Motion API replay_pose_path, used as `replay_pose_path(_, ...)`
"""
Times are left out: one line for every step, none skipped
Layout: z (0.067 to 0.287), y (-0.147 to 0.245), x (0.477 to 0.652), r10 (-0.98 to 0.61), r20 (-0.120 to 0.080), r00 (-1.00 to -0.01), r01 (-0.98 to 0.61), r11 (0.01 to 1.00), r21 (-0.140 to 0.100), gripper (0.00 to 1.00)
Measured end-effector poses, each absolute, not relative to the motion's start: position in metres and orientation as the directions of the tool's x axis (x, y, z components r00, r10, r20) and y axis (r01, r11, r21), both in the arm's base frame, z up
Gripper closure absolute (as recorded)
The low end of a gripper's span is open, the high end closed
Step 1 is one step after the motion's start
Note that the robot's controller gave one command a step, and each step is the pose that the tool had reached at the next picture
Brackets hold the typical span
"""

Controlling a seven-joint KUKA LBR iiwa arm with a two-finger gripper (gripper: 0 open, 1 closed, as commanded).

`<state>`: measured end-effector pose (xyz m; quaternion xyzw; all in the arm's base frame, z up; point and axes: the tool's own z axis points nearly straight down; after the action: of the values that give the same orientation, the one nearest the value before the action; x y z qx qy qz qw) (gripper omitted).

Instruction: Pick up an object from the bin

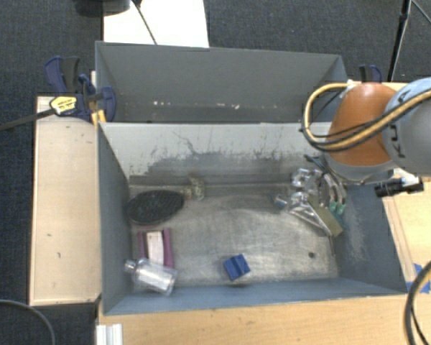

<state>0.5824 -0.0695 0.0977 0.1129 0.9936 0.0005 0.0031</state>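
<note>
- A black oval thing, probably a hairbrush (pixel 154 205), lies at the left of the bin (pixel 223 85).
- In front of it, a purple and pink box (pixel 160 246) touches a clear bottle (pixel 151 275) in the front left corner.
- A blue block (pixel 235 267) lies mid-bin by the front wall.
- The gripper (pixel 312 205) hangs low at the right, well apart from the block; I cannot tell whether it is wide or narrow.
</note>
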Motion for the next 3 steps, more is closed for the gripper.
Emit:
replay_pose_path(0.201, -0.071, 0.579, 0.223, -0.012, -0.975, 0.223, 0.975, 0.001, 1.0)
replay_pose_path(0.195, -0.071, 0.577, 0.22, -0.003, -0.976, 0.22, 0.976, 0.001, 0.0)
replay_pose_path(0.071, -0.048, 0.549, 0.078, 0.003, -0.997, 0.078, 0.997, 0.001, 0.0)
